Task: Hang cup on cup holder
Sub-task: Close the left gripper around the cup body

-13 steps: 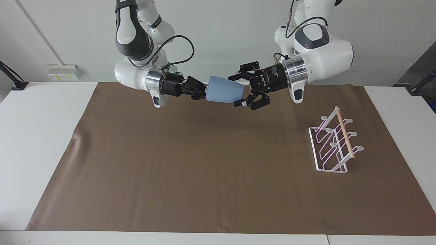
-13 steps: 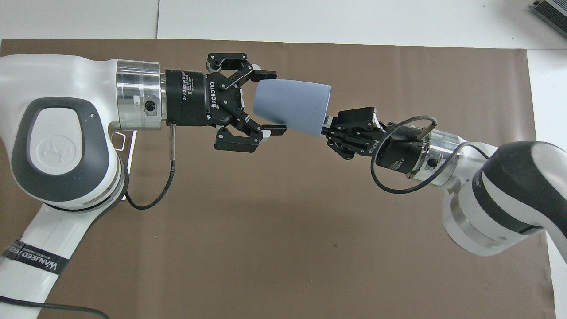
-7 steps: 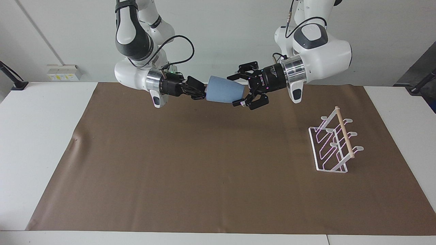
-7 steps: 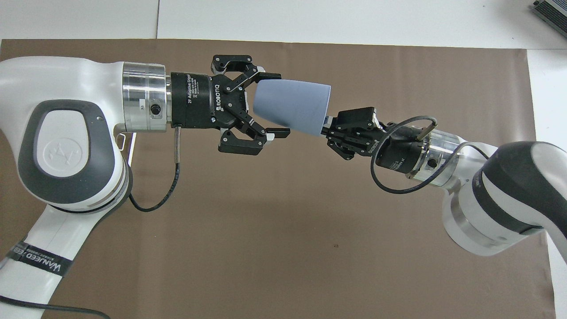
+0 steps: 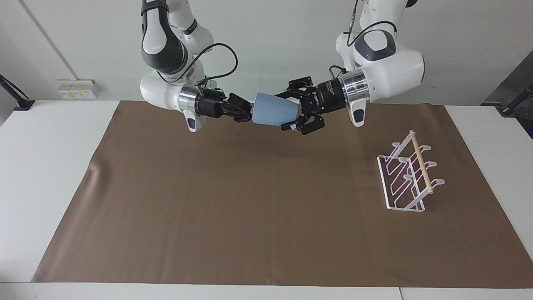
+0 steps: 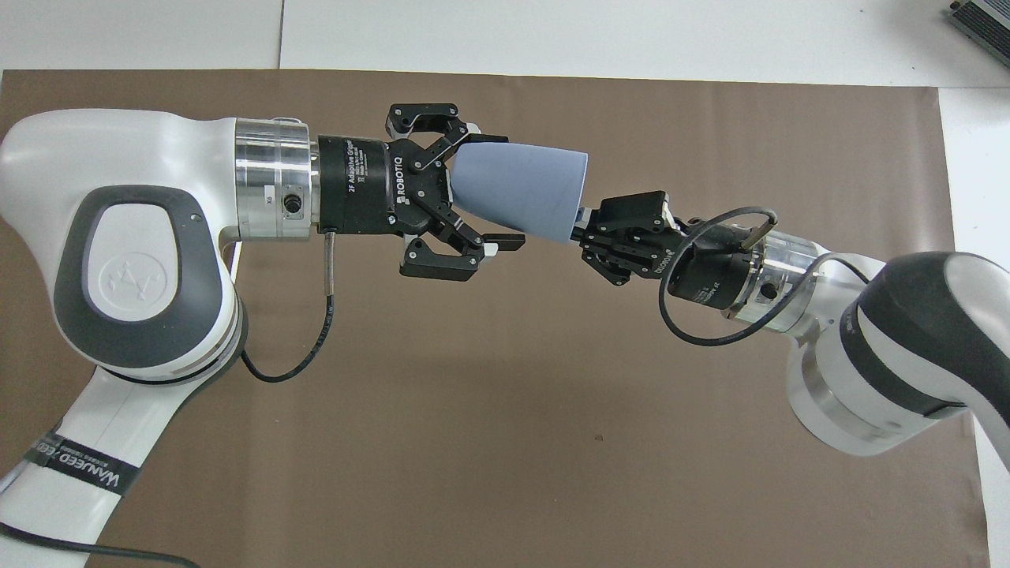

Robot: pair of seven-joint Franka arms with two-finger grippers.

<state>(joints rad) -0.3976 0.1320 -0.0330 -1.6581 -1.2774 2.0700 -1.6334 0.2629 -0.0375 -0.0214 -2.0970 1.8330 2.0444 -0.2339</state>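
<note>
1. Cup (image 5: 273,114) position: held in mid-air on its side, over the brown mat (image 5: 266,216) and well apart from the cup holder (image 5: 410,175), toward the right arm's end of the table from it.
2. Right gripper (image 6: 585,230): closed on the cup's rim at the wide end, fingertips pinched on the wall. It carries the cup alone (no other contact is confirmed).
3. Left gripper (image 6: 493,193): spread wide, one finger on each side of the cup's narrow base end. In the overhead view the upper finger lies along the cup wall; the lower finger (image 6: 505,241) stands just clear of it.
4. Change over the last second: the left gripper has advanced along the cup, so the base now sits deeper between its fingers. Its opening has not altered. The right gripper and the cup have stayed in place.
5. Meaning for the task: this reads as a hand-over in its approach phase. The left arm's base is at the cup holder's end of the table, so the left arm is the likely one to do the hanging.
6. Next requirement (judgement): close the left fingers on the base before the right gripper lets go; a release out of order would drop the cup onto the mat.
7. Cup holder: stands upright on the mat, prongs bare, nothing hung on it yet.
</note>
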